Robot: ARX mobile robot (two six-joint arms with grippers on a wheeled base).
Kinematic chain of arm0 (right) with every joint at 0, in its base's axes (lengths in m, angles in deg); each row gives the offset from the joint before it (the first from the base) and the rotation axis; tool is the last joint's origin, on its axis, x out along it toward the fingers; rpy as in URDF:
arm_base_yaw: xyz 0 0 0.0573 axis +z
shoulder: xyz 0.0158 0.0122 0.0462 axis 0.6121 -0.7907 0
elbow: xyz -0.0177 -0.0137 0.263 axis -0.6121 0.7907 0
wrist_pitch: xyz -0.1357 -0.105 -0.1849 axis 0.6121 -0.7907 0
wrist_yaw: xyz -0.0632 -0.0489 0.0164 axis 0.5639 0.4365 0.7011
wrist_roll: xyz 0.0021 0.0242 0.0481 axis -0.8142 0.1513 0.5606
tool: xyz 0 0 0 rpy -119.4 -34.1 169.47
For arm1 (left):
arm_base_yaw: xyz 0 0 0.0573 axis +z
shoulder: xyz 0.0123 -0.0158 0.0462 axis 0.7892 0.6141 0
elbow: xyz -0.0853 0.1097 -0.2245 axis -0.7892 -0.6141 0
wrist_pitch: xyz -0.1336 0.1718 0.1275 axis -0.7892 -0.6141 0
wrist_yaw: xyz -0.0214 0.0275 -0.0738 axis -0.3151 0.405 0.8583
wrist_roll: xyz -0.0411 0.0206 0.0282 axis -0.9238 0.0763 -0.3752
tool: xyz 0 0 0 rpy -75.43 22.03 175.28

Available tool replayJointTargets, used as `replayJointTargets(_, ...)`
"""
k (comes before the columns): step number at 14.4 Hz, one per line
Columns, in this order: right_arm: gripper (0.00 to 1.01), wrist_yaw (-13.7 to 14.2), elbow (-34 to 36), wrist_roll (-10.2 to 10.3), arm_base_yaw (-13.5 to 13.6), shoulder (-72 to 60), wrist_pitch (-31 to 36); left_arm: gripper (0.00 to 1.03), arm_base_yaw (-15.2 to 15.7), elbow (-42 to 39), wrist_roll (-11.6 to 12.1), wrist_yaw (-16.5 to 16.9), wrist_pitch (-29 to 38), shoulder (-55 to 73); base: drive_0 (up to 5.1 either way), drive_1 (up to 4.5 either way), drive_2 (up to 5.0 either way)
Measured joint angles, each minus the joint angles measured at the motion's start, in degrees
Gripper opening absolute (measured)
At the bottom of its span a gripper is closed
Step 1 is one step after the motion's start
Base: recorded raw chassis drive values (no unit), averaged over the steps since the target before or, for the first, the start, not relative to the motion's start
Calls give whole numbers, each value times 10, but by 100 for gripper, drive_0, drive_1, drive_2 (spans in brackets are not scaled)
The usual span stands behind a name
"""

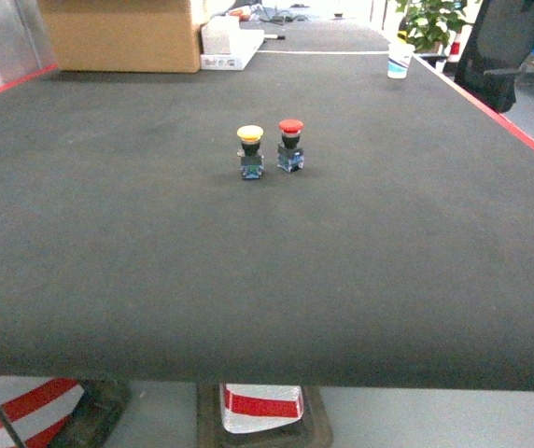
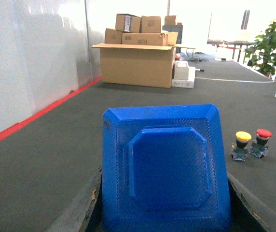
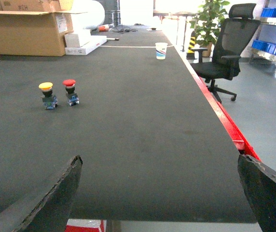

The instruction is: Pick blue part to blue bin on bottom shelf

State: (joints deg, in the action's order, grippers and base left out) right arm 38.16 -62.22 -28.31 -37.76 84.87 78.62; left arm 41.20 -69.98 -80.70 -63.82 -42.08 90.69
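Left wrist view, jaws gripping blue part (image 2: 164,169)

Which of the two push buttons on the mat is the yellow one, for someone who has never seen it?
On the black mat, well in front of the cardboard box, two small push buttons stand side by side. The yellow button is the left one in the head view; its neighbour, the red button, has a red cap.
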Motion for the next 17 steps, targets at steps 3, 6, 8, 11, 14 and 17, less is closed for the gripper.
replayJointTargets(3, 98, 0, 0, 0, 0, 0, -1, 45, 1, 0, 0, 0, -2, 0, 11, -417, 438)
replayJointTargets(6, 98, 0, 0, 0, 0, 0, 0, 45, 1, 0, 0, 0, 0, 0, 9, -417, 435)
replayJointTargets(8, 98, 0, 0, 0, 0, 0, 0, 45, 1, 0, 0, 0, 0, -1, 5, -420, 431)
replayJointTargets(11, 98, 0, 0, 0, 0, 0, -1, 45, 1, 0, 0, 0, -1, -2, 4, -423, 430)
replayJointTargets(14, 98, 0, 0, 0, 0, 0, 0, 44, 2, 0, 0, -2, -1, -3, -77, -77, -77)
replayJointTargets(17, 98, 0, 0, 0, 0, 0, 0, 44, 2, 0, 0, 0, 0, -2, -168, -168, -168)
